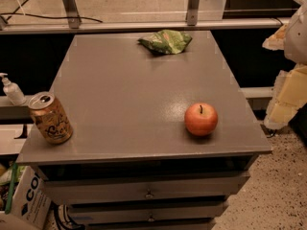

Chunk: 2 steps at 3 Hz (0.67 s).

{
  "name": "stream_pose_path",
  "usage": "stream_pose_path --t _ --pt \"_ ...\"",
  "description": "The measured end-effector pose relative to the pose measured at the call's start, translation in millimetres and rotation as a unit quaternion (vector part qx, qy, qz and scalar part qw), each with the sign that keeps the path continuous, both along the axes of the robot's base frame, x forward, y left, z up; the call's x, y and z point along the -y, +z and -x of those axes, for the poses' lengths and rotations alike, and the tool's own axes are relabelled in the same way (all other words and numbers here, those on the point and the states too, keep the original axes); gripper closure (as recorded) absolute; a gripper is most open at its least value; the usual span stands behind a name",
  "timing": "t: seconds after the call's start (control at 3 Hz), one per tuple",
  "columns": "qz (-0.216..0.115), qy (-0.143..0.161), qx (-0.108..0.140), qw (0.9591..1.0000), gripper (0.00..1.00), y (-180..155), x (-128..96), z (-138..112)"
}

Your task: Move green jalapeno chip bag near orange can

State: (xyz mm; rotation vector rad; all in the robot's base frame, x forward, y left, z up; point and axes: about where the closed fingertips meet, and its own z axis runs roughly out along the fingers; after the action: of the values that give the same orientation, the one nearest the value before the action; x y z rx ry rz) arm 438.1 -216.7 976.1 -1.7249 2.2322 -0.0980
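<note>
green chip bag [165, 41] at back, orange can [50, 117] front-left, gripper [283, 107] right

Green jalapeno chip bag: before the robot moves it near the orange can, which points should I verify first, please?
1. Green jalapeno chip bag lies uncovered at the far edge of the tabletop: ok.
2. Orange can stands upright at the near left corner: ok.
3. Bare surface beside the can for the bag: ok.
4. Red apple lies off the bag-to-can path: ok.
5. Claw positioned over the bag: not ok, it is at the view's right edge.
</note>
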Motion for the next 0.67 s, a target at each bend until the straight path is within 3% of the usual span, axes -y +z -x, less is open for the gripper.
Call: stream_pose_path --t 0.33,0.67 --pt "0.0 0.0 0.0 1.0 0.0 0.0 0.0 0.0" --pt "-0.022 0.006 0.021 0.9995 0.0 -8.4 -1.9 -30.5"
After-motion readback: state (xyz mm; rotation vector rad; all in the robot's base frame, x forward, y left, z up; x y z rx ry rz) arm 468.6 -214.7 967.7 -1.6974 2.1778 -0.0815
